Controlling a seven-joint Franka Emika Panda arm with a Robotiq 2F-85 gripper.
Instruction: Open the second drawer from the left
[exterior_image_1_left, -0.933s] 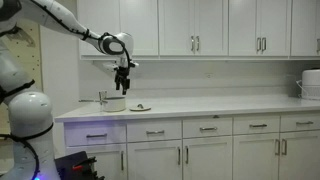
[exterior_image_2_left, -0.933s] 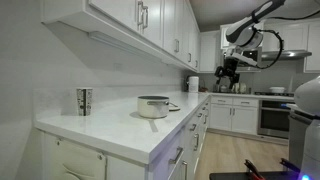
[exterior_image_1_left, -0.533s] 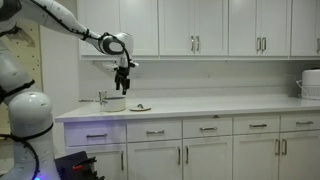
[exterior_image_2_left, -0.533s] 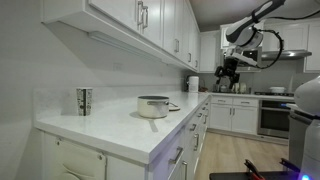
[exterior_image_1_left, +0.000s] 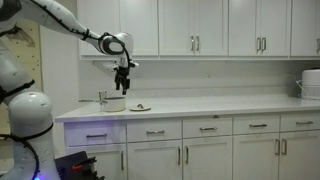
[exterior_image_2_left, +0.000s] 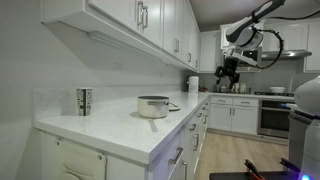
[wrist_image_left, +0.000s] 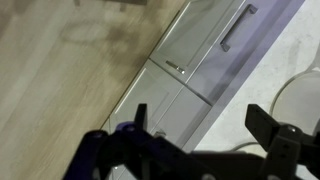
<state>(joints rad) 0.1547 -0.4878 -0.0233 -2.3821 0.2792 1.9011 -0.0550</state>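
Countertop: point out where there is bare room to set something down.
The countertop is bare from the pot lid to the white appliance at the far end. The other end is crowded: pot, paper cup and lid sit close together.

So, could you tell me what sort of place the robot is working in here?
A kitchen, most likely a home one: white wall cabinets hang above a long white countertop, a pot stands on it, and what looks like an oven sits at the far end.
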